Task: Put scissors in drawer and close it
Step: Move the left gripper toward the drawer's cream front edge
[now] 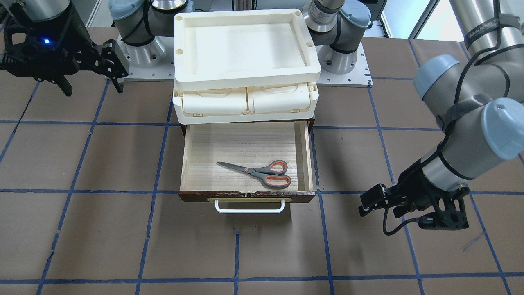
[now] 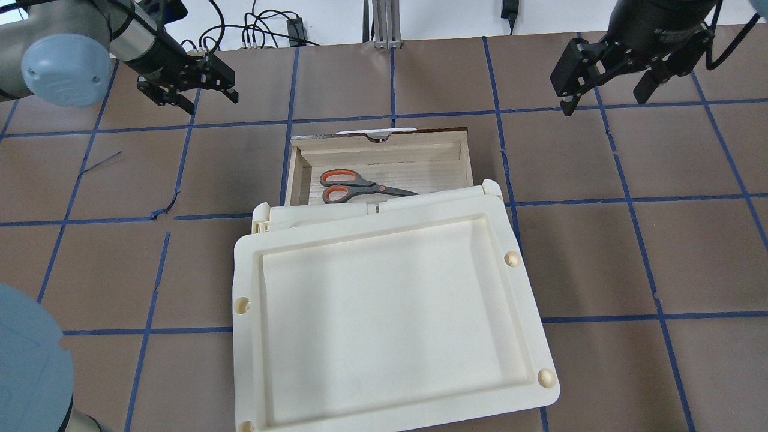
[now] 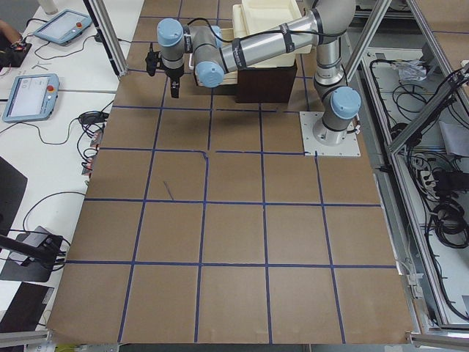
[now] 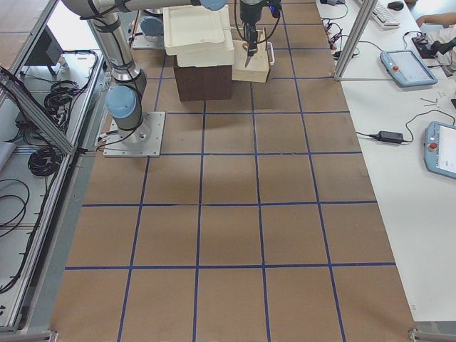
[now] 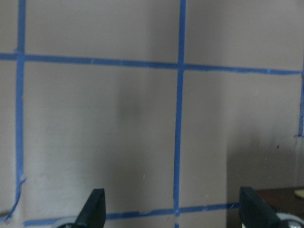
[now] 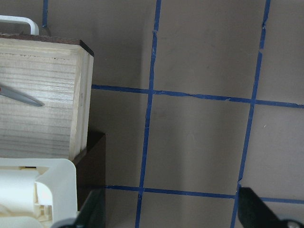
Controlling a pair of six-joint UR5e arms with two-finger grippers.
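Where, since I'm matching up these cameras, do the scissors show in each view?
Front-facing: scissors in the open drawer, near its front.
Overhead: in the drawer, blade ends at the cream box.
Left side: cannot make them out.
Right side: cannot make them out.
Left wrist: not in it.
Right wrist: only a blade tip, left edge.
Shared landmark: the cream box.

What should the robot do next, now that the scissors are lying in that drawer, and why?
Probably bring the left end effector round in front of the drawer and push its dark front inward. The scissors already lie flat inside, the drawer stands pulled out, and the right end effector, like the left, hangs open and empty off to the side.
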